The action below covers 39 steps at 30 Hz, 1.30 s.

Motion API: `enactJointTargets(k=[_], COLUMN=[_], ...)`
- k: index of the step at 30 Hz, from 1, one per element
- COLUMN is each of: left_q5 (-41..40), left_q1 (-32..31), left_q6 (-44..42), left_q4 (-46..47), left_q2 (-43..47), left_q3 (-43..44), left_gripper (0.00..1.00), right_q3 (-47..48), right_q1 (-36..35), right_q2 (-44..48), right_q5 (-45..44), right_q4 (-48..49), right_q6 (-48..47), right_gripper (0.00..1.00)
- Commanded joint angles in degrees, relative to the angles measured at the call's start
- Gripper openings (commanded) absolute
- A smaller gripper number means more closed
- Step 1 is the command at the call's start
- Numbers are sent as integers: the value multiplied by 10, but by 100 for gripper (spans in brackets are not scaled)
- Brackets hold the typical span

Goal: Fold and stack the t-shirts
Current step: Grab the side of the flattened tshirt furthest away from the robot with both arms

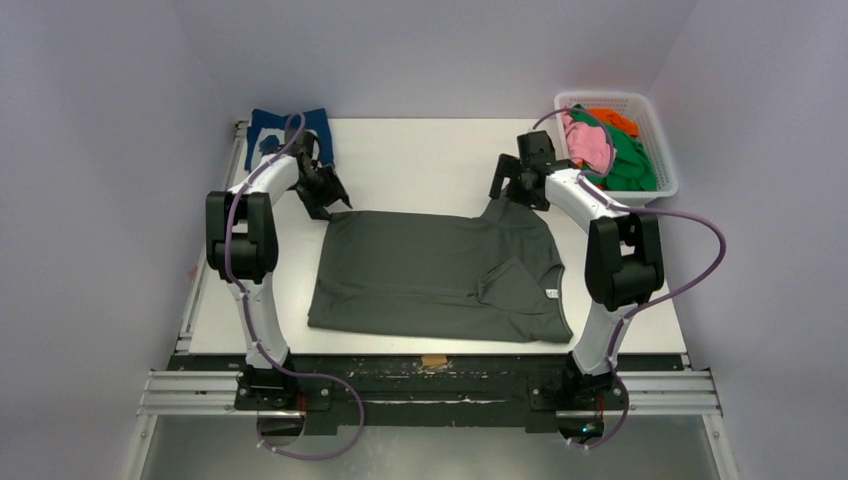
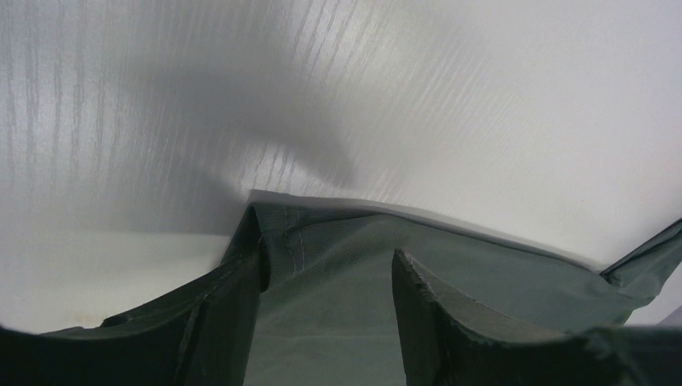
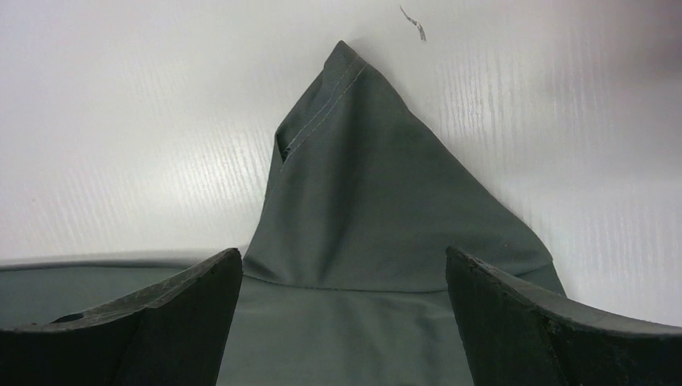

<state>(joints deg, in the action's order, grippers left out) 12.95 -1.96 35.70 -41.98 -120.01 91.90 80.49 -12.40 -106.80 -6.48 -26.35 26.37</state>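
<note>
A dark grey t-shirt (image 1: 440, 275) lies spread flat on the white table (image 1: 420, 160), its collar toward the right. My left gripper (image 1: 330, 200) is down at its far left corner. In the left wrist view the jaws (image 2: 326, 265) stand partly apart, straddling the hemmed corner of the grey cloth (image 2: 482, 273). My right gripper (image 1: 505, 190) is at the far right sleeve. In the right wrist view it (image 3: 344, 261) is wide open over the pointed sleeve (image 3: 362, 177). A navy blue t-shirt (image 1: 268, 125) lies folded at the back left.
A white mesh basket (image 1: 600, 98) at the back right holds pink (image 1: 590, 140), green (image 1: 630, 160) and orange (image 1: 618, 120) t-shirts. A small tan scrap (image 1: 433, 361) lies at the table's near edge. Walls close in on both sides.
</note>
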Motion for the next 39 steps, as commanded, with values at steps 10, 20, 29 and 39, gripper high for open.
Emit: enactJointTargets(k=[10,20,29,39], left_q5=[-24,-54,-54,-43], left_q1=[-11,-19,-20,-24], left_q6=[6,25,28,41], left_q4=[-59,-65,-68,-79], left_q2=[2,-1,-4,-4], left_q3=[32,41,45,47], left_gripper=[47,46,45,44], right_q3=[-7,-10,17,63], right_q1=[10,24,23,67], right_q2=[12,-27,-97,-137], right_q5=[1,51,-8,-57], right_q4=[36,23,16,-21], right_q6=[-1,-16,-19,-39], right_gripper=[94,87,86,86])
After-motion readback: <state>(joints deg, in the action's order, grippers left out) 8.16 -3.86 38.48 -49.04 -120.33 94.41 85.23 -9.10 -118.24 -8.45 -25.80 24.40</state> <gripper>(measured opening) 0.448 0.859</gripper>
